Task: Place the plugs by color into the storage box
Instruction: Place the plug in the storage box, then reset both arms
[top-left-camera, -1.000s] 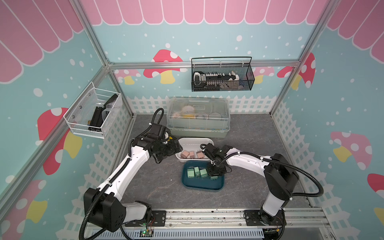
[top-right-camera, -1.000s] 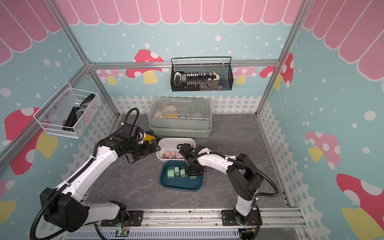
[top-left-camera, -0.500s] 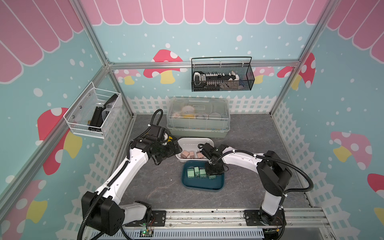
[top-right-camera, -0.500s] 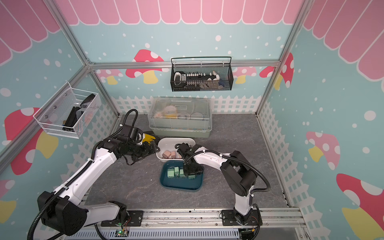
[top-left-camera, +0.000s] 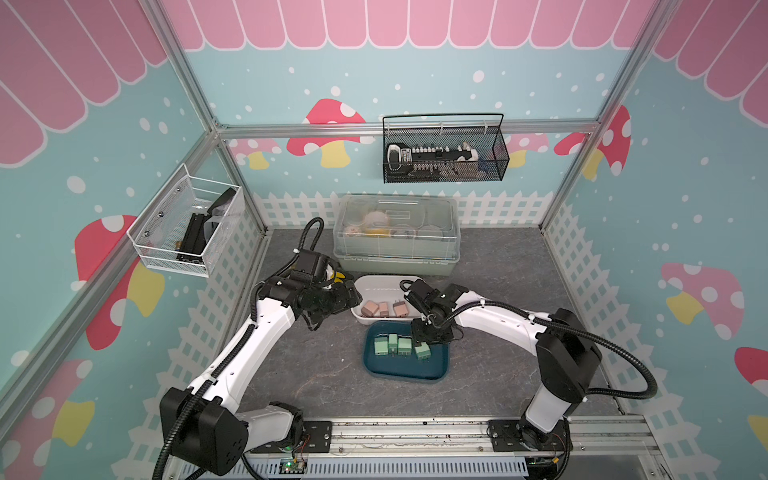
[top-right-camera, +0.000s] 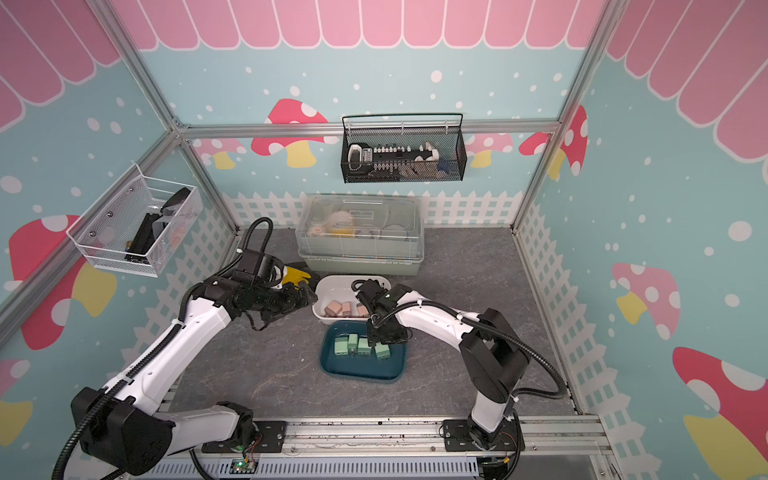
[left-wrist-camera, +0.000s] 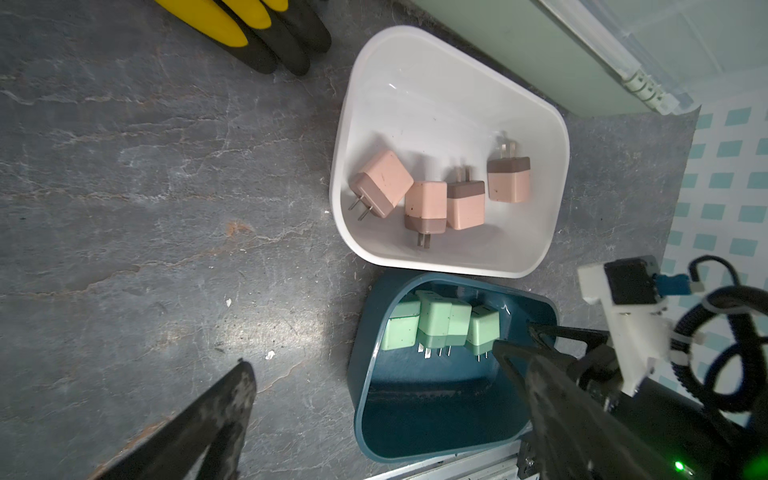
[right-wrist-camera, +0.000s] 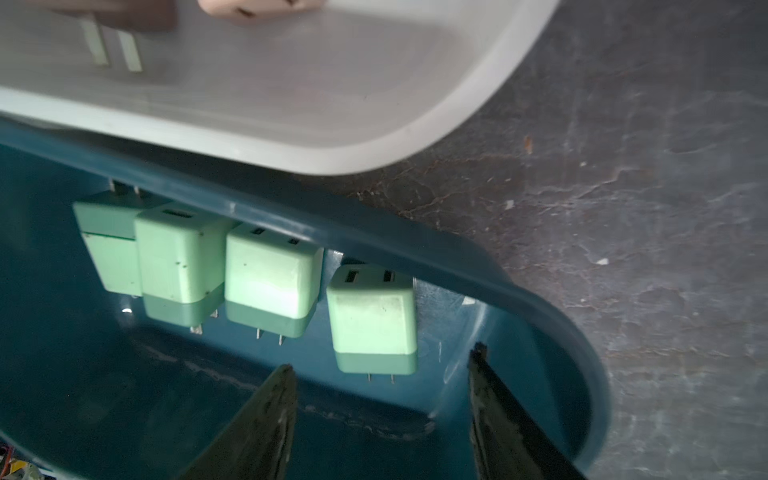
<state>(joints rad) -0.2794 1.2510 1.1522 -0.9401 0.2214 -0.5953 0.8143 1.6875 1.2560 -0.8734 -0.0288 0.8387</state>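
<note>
Right wrist view: our right pincer (right-wrist-camera: 382, 358) has its jaws apart and clasps nothing; both dark tips are clear of the plug.
Plug: the fourth mint green cube-shaped plastic plug (right-wrist-camera: 374, 320) lies flat on the floor of the dark teal rounded plastic tub (right-wrist-camera: 415, 253). It is just beyond the tips and centred on the gap.
Axis: its prongs point back at the pincer, so its length runs along our line of reach.
Top view: it lies right of frame centre, slightly apart from the three other mint green plugs (top-left-camera: 392, 345).
Nearer arm: right.
Left pincer (top-left-camera: 348, 297): spread wide and empty, beside the white rounded plastic tub (top-left-camera: 384, 286), which holds four pinkish-tan cube-shaped plastic plugs (left-wrist-camera: 424, 203).
Coming move: we judge a straight pull-back along that axis, so that no tip drags the plug.
</note>
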